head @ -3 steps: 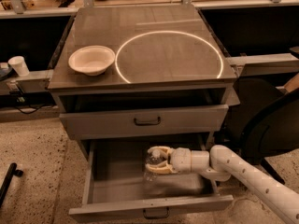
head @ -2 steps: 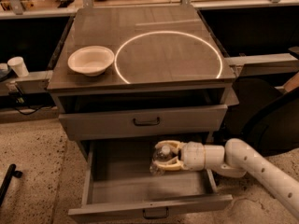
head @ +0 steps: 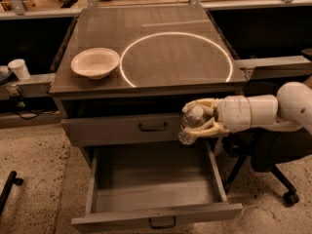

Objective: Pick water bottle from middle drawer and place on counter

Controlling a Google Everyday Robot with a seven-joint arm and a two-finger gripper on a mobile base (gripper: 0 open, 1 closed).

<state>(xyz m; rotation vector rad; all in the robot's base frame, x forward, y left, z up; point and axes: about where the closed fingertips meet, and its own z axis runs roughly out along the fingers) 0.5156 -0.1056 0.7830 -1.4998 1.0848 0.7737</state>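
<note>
While our claw (head: 191,124) is clamped on the water bottle (head: 194,116), we hold it tilted over the right side of the open middle drawer (head: 156,179), just below the front edge of the tabletop (head: 161,18). A white bowl (head: 95,62) sits near the left edge, beside the white ring (head: 176,33).

- I read the gripper (head: 199,122), closed around the water bottle (head: 191,126), in front of the upper drawer front (head: 122,129), at its right end.
- The front edge of the counter (head: 146,18) lies close above the gripper.
- On the counter, the white bowl (head: 95,62) occupies the left; the surface inside the white ring (head: 175,33) is bare.
- The open middle drawer (head: 156,217) juts out below the gripper; a chair (head: 265,155) stands to its right.
</note>
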